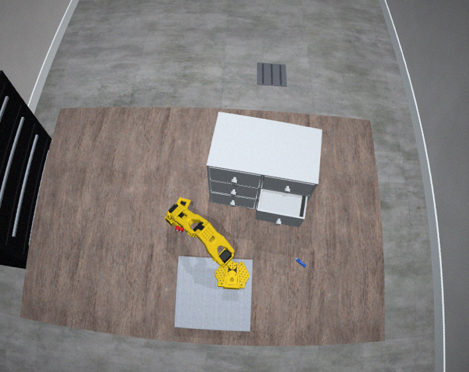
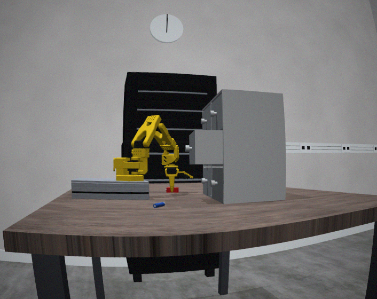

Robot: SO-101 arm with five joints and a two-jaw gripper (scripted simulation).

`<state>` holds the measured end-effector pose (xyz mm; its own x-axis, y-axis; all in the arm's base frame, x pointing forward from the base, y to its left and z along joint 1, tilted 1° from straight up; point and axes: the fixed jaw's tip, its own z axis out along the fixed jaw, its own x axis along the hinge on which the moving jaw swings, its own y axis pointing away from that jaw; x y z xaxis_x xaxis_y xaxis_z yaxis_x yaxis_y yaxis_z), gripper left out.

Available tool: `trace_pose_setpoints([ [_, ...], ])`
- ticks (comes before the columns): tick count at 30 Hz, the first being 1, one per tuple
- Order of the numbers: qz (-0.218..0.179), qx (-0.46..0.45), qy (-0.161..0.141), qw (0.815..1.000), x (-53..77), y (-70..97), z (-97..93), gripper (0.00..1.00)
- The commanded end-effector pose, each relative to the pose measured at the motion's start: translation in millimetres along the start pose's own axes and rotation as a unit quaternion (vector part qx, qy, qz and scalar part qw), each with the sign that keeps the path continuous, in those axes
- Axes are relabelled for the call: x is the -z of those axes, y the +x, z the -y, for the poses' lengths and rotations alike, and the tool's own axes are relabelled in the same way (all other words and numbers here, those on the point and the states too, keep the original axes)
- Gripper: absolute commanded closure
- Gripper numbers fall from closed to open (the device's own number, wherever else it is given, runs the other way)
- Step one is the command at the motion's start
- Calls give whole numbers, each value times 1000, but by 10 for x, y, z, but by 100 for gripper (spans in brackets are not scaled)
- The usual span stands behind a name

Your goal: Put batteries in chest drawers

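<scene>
Red nine-volt battery point(image 2: 172, 189) sits unclamped by the open jaws on bare wood, well apart from the chest point(image 2: 253, 144).

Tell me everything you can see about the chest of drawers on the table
The chest is a boxy cabinet with a plain white top and grey sides, standing upright on the wooden table. Its dark grey front has three rows of two drawers, each with a small white knob. Only the right drawer of the middle row is pulled out, showing a pale interior with nothing visible inside; the other five are shut. The gripper works off to its left, not touching it.
</scene>
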<state>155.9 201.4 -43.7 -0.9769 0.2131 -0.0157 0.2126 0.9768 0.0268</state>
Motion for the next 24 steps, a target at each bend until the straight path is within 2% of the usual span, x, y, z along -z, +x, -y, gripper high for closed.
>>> trace_pose_setpoints([
  [1,-5,1,7,1000,-42,23,36,99],
  [21,-5,1,7,1000,-42,23,36,100],
  [24,-5,1,7,1000,25,19,28,100],
])
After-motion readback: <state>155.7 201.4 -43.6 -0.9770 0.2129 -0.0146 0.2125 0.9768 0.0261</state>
